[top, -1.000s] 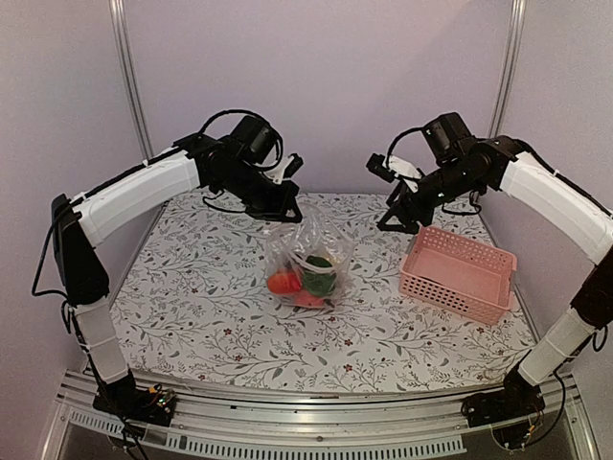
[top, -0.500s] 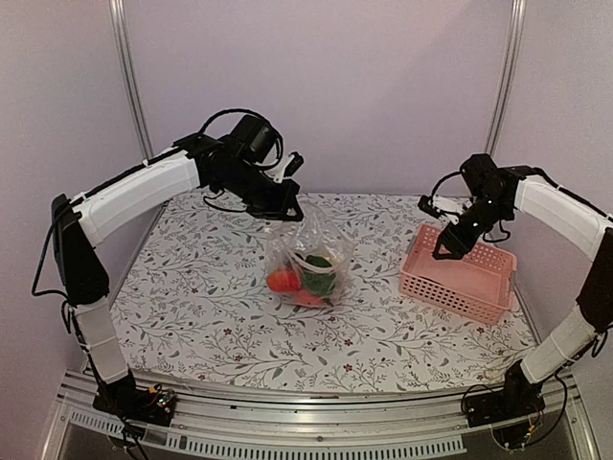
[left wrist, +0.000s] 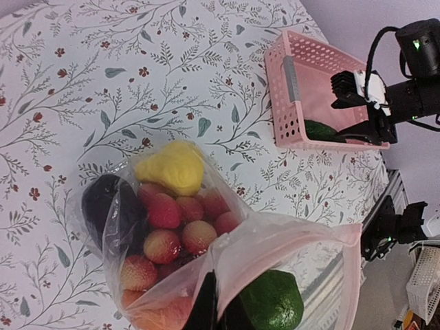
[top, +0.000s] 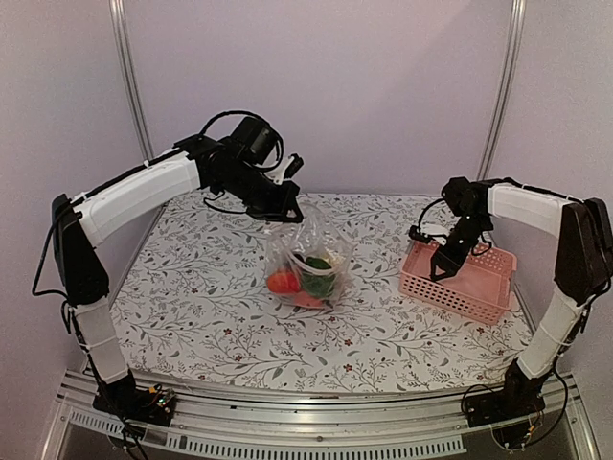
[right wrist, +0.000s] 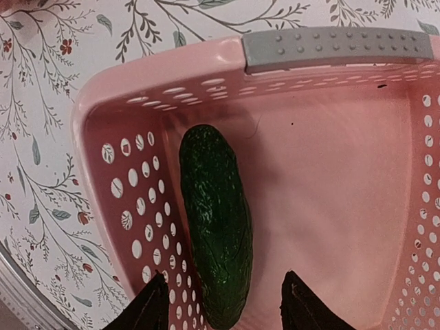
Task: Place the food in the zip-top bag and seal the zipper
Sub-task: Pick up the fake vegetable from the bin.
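Observation:
The clear zip-top bag [top: 311,251] stands mid-table, and my left gripper [top: 283,211] is shut on its mouth edge, holding it up. In the left wrist view the gripper [left wrist: 216,306] pinches the pinkish zipper strip [left wrist: 295,237]. The bag [left wrist: 124,227] holds a yellow lemon [left wrist: 172,168], red round fruits [left wrist: 175,220], a dark eggplant [left wrist: 103,203] and a green fruit [left wrist: 271,302]. The long green cucumber [right wrist: 213,220] lies in the pink basket [right wrist: 330,137]. My right gripper [right wrist: 225,306] is open just above it, one finger on each side, and it also shows in the top view [top: 442,264].
The pink lattice basket [top: 479,292] sits at the right of the flowered table and has a grey handle [right wrist: 337,48]. The cucumber lies along the basket's front wall. The basket also shows in the left wrist view [left wrist: 282,103].
My right arm has swung from beside the bag to the right and down into the basket. The left arm and the bag have not moved.

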### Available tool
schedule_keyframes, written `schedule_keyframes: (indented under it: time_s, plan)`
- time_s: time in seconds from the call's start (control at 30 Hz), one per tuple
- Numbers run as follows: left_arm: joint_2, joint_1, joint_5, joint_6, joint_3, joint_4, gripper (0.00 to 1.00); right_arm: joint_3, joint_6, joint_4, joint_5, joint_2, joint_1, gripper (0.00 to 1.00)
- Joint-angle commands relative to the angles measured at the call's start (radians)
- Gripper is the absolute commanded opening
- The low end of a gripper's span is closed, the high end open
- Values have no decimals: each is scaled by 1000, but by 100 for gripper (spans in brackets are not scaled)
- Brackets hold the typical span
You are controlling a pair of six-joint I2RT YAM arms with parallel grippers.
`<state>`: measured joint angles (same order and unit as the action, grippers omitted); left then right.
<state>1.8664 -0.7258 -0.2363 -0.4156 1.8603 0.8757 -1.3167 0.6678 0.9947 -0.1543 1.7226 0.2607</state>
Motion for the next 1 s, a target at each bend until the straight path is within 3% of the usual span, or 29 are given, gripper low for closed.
schedule_keyframes:
  time_s: [0.0,0.5,0.97]
  plan:
    - [-30,14,1,-3,-21,-17,0,-1,41,14,-16,46,1,54]
    - [-38,14,-5,-5,-50,-32,0,-14,93,-14,-69,176,-1,50]
    - [-42,14,-4,0,-60,-32,0,-69,90,-1,-37,145,-19,23]
